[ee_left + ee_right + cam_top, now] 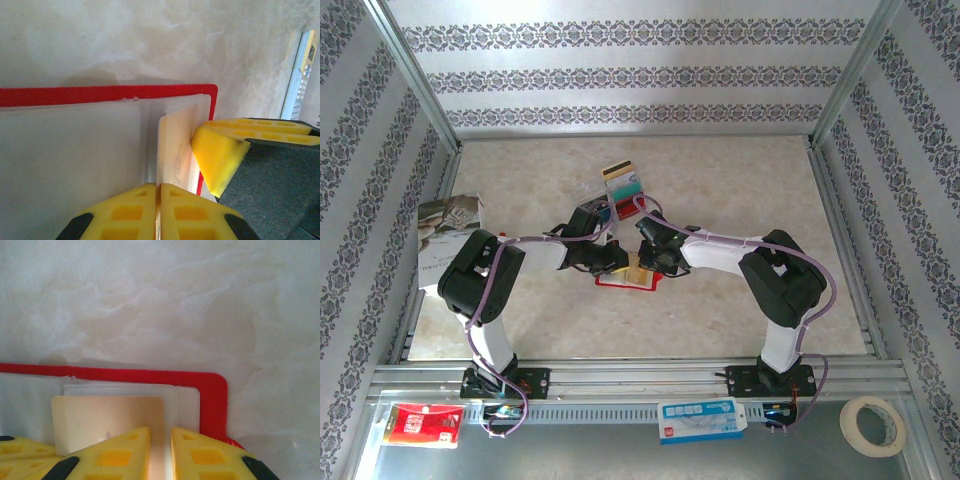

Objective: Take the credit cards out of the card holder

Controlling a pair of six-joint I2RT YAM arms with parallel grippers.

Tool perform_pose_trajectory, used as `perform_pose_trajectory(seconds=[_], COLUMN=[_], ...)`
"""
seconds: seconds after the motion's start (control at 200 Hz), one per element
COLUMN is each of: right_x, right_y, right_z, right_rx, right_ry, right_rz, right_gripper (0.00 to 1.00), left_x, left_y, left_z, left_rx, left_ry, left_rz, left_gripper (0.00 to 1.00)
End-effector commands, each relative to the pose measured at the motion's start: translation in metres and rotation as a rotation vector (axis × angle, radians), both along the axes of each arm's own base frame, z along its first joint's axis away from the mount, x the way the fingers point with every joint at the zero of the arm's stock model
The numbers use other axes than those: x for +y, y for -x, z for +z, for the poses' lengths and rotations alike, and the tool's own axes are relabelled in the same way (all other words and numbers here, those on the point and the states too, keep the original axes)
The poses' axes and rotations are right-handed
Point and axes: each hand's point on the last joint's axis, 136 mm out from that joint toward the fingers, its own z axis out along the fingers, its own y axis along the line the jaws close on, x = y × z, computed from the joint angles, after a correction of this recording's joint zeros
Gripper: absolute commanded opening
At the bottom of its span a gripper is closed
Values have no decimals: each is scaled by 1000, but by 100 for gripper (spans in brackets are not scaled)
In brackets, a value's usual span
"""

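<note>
The red card holder lies open on the table, its pale clear pockets facing up. Both grippers meet over it. My left gripper is shut on the edge of a tan credit card that stands tilted up out of a pocket. My right gripper is part open over the pale pocket just inside the holder's red rim, at the tan card's edge. One of its yellow fingers presses by the card. Several other credit cards lie in a loose pile behind the holder.
A printed magazine lies at the table's left edge. On the front ledge are a red-and-white packet, a blue-and-white packet and a tape roll. Patterned walls close in three sides.
</note>
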Motion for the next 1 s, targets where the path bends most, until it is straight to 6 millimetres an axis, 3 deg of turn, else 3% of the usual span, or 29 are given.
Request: perform_pose_trajectory(seconds=[0.0,0.59,0.994], right_x=[-2,-13,8], right_y=[1,-2,-13], right_z=[-10,-2,27], right_rx=[15,-25,-114], right_ry=[20,35,-63], right_rz=[5,-11,60], right_gripper=[20,20,21], left_x=[5,34,36], left_y=[-2,-1,3], left_z=[7,7,11], left_rx=[-24,-37,-24], left_ry=[11,-53,-93], left_rz=[15,35,-73], left_gripper=[8,0,0])
